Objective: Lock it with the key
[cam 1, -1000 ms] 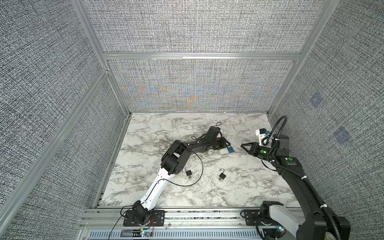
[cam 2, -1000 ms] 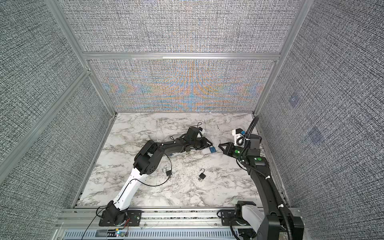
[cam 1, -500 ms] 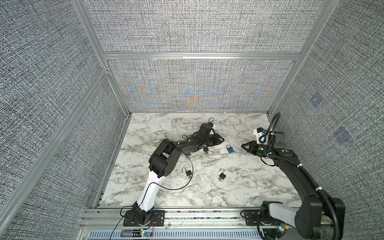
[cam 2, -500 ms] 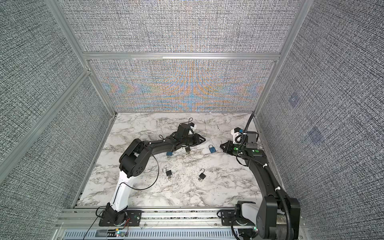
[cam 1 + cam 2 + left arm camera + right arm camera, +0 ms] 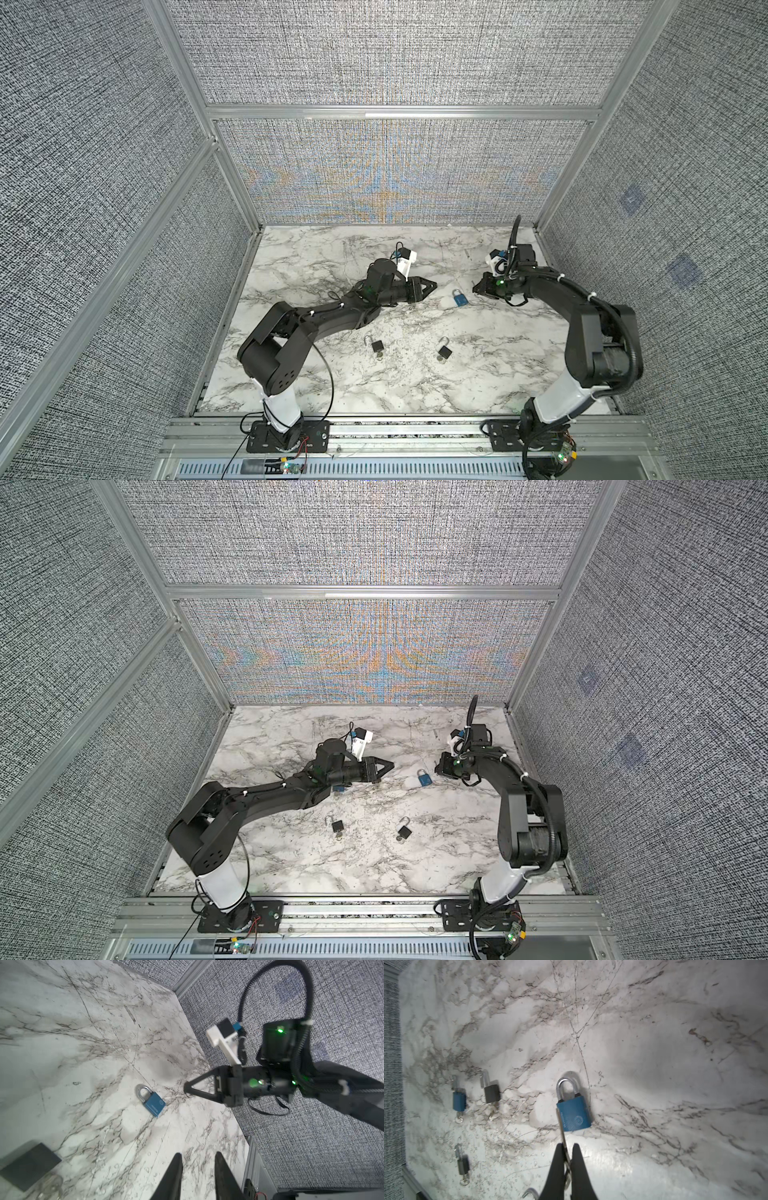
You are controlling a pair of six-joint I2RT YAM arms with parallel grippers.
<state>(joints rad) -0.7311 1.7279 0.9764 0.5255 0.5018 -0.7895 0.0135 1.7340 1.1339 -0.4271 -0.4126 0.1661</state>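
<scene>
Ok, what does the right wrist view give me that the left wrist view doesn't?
Only right wrist: the key pinched in the right gripper, blade toward the big blue padlock, plus a smaller blue padlock. Only left wrist: the left gripper, open and empty. Both: the big blue padlock, shackle closed, lying on the marble table, and the right gripper.

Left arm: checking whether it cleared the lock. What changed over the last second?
The left gripper drew back from the blue padlock toward its own side, empty. The right gripper stayed close, shut on the key. The blue padlock lay still.
</scene>
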